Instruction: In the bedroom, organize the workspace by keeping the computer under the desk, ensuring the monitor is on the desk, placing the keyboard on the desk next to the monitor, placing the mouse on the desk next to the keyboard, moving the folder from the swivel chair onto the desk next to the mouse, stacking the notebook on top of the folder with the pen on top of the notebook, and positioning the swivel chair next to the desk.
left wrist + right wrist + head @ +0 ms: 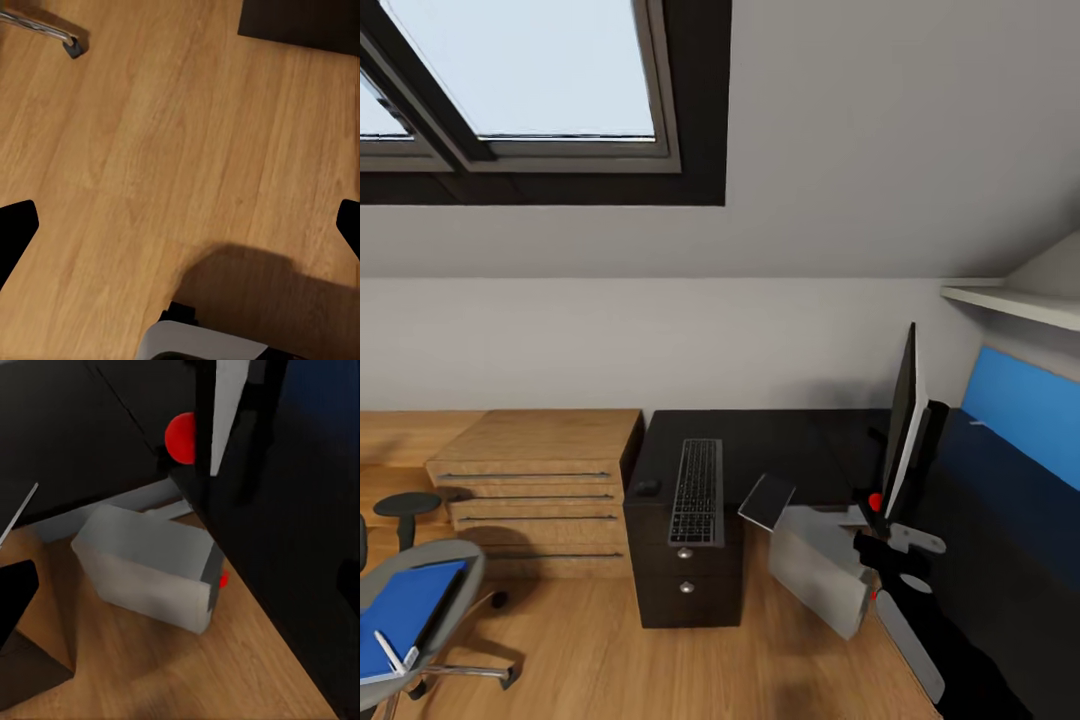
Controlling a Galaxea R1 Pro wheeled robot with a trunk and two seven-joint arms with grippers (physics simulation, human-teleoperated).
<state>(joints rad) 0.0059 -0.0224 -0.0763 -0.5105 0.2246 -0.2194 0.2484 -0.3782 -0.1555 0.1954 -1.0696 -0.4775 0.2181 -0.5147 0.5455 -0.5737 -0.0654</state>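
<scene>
While the left gripper (180, 225) is hanging over the plank floor (150, 135) with its jaws spread wide and holding nothing, the folder (405, 605) is lying on the swivel chair (460, 570) at the near left, well apart from the desk (780, 450), with a pale pen (390, 650) resting across it. To the right, the right gripper (180, 585) is pointing down at the computer (150, 570), which is sitting askew on the floor below the desk's near edge; its jaws are looking wide, though the right finger is blending into the black desktop. Farther on, the keyboard (697, 490) is lying on the desk with the mouse (648, 487) just beside it on the left, and a thin grey slab (765, 500), possibly the notebook, is jutting over the near edge. The monitor (905, 430) is standing edge-on at the far right. With the right arm working close to its stand, a careless swing risks toppling the screen or nudging the slab onto the floor.
</scene>
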